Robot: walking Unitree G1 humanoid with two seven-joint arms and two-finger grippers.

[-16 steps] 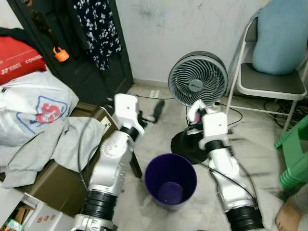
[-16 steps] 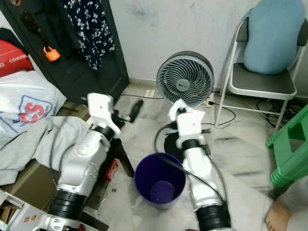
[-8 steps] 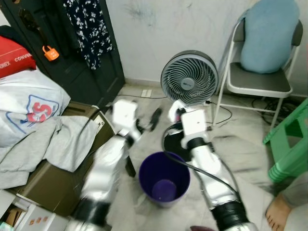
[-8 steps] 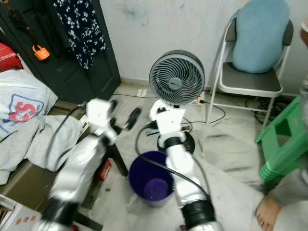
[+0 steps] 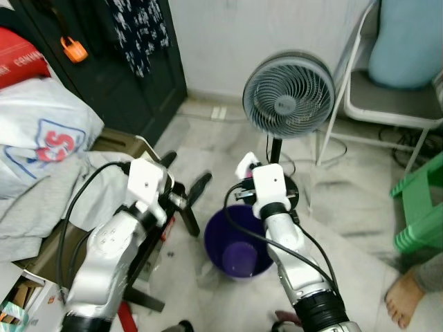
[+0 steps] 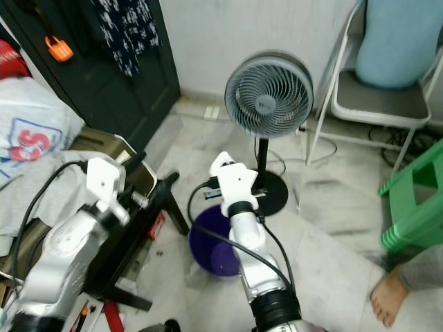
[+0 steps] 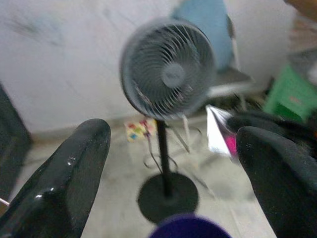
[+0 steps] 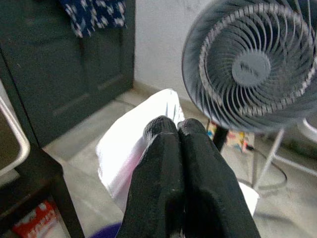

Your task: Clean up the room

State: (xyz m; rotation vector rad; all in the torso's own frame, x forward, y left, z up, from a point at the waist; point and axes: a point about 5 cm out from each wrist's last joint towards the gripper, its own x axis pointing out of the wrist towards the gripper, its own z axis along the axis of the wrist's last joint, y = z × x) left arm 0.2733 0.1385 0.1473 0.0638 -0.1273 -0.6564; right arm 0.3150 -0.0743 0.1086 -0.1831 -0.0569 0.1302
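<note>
We see the right pincer (image 8: 173, 148) pressed together on a white wrapper (image 8: 130, 144), which sticks out past its fingers toward the grey fan (image 5: 288, 95) and is pinched between the tips. In the head views that pincer hangs above the far rim of the purple bin (image 5: 239, 252) on the floor. Our left pincer (image 7: 173, 163) is spread wide and holds nothing, reaching out beside the bin near the dark worktop (image 5: 149, 235).
</note>
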